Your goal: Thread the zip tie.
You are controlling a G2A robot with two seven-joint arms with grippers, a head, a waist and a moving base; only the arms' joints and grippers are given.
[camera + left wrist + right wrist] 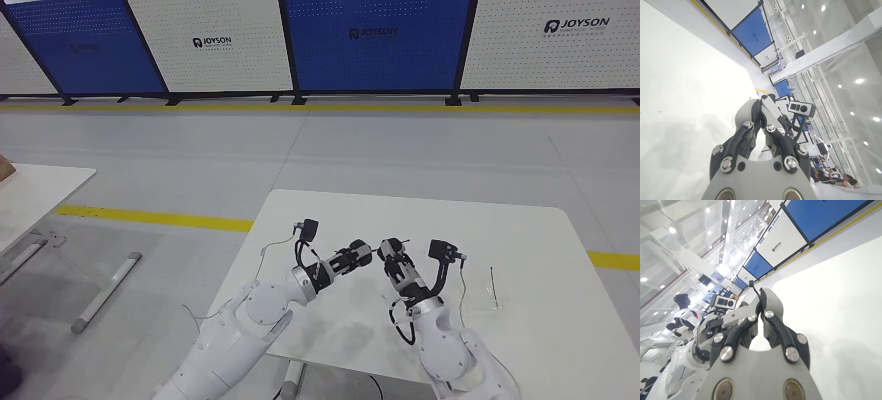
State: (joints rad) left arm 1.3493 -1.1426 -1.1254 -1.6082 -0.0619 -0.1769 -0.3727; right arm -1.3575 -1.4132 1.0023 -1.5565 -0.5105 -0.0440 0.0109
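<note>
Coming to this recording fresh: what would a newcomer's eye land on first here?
Two grippers face each other closely above the middle of the white table: the left gripper and the right gripper. The right gripper is shut on a black zip tie, whose end pokes out past its fingertips. A thin strip lies loose on the table, to the right of the right arm.
</note>
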